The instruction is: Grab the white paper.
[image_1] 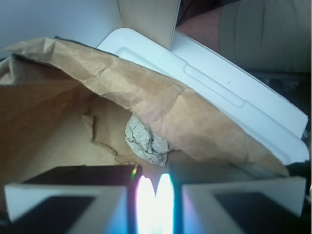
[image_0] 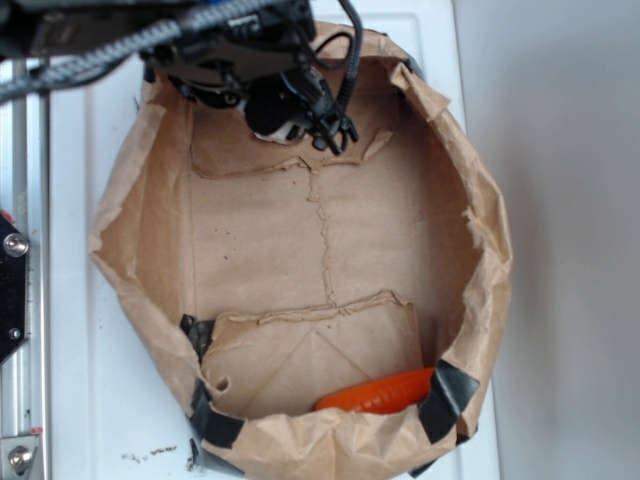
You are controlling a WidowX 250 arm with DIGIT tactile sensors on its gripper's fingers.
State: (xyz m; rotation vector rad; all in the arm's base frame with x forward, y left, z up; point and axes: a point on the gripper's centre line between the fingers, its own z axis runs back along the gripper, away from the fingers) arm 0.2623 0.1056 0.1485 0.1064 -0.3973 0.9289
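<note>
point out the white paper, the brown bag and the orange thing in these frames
white paper (image_1: 145,140): wrist view, middle of the crumpled ball inside the bag.
brown bag (image_0: 480,260): exterior view, right side wall.
orange thing (image_0: 378,394): exterior view, middle of its visible part, at the bag's near wall.

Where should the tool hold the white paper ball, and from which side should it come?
Probably across the bulging middle of the white paper, coming from the open interior of the brown bag. In the wrist view the ball sits on the bag floor tucked under the overhanging bag wall, so the wall side is blocked.
</note>
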